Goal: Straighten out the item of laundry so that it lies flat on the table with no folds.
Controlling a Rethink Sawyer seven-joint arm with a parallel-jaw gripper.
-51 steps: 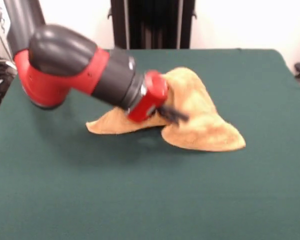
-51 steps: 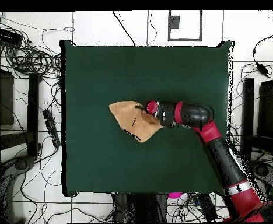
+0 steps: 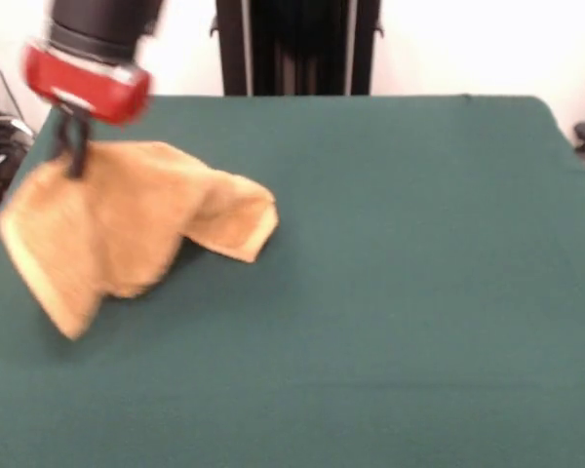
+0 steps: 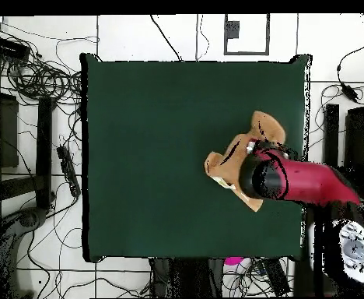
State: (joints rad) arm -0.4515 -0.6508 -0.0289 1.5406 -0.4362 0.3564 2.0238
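You will find no legible text, label, brand, number or sign in either view. The towel (image 3: 127,229) shows no readable marking, and no tag on it can be made out. The red band of the arm (image 3: 86,86) carries no lettering you can read. The green worktop (image 3: 400,292) is plain and unmarked. In the overhead view, the framed panel on the floor (image 4: 247,35) beyond the worktop's edge is too small to read.

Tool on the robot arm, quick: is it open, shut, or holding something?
Tool: shut on the orange towel, holding part of it up off the green table.
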